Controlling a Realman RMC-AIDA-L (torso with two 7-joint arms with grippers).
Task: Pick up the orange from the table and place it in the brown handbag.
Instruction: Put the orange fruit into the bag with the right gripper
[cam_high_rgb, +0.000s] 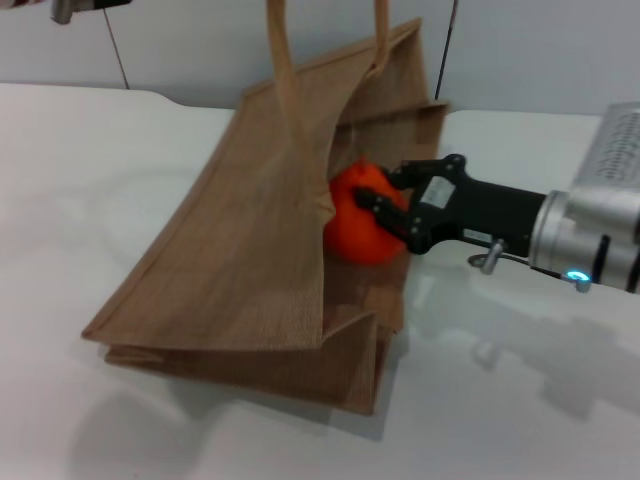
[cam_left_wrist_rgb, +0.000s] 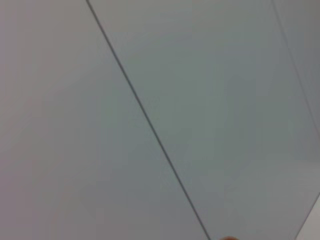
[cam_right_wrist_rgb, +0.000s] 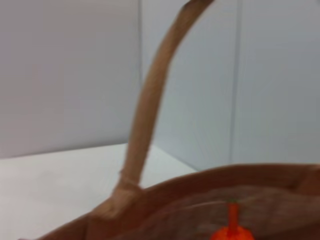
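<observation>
Head camera looks down on the brown handbag; right wrist camera shares it close; left faces wall.

The brown handbag is coarse woven cloth, matt and rough. The orange has smooth matt skin. The white surface looks smooth, faintly glossy.

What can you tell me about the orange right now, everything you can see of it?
The orange is a bright red-orange round fruit with smooth matte skin. The right end effector grips it between black fingers, reaching in from the robot's right. It sits at the open mouth of the brown handbag, partly behind the bag's front edge and off the table. In the right wrist view only its top and a thin upright stem show below the bag's rim.
</observation>
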